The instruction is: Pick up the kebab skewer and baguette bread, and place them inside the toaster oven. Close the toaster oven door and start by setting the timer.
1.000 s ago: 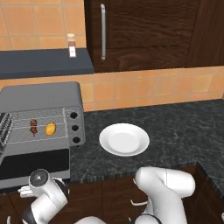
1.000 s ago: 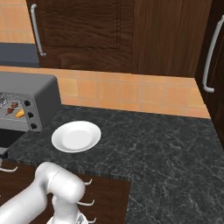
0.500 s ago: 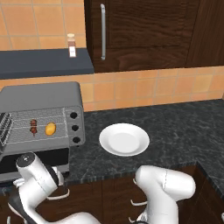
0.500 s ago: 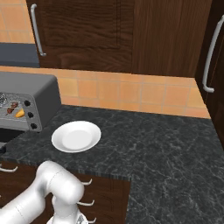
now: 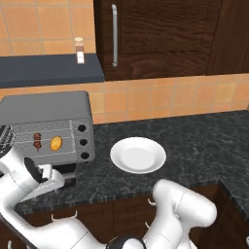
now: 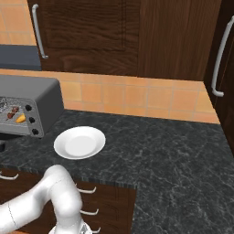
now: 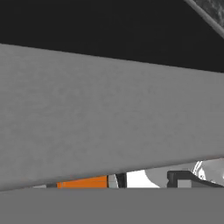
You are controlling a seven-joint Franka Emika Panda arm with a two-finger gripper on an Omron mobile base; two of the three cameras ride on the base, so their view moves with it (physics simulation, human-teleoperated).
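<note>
Gripper low at the left edge of the left base view, down in front of the oven (image 5: 46, 114), with the white wrist and a dark block of the hand (image 5: 41, 176) sitting just under the oven's open mouth. Whether the fingers are spread or pressed together, I cannot tell; the fingertips are hidden behind the hand and the door.

Up close, the hand view has a broad grey slab running across it, tilted, which looks like the frame of the door (image 7: 109, 113), right up against the camera, with black above it and a sliver of speckled counter (image 7: 210, 13) in the top right corner.

Inside the oven, on the wire rack, the skewer (image 5: 37, 140) stands with its dark red-brown chunks, and the baguette (image 5: 56, 143) lies just beside it to the right, golden-orange. Both sit above the hand and a little behind it, inside the cavity, apart from the gripper. From the right base view the same pair show small in the oven's front: baguette (image 6: 20, 119) lower, skewer (image 6: 13, 111) just above and left of it.

Three black knobs (image 5: 82, 142) run in a column down the oven's right side, right of the food. A white plate (image 5: 138, 154) rests on the dark counter, right of the oven, well apart from the hand.
</note>
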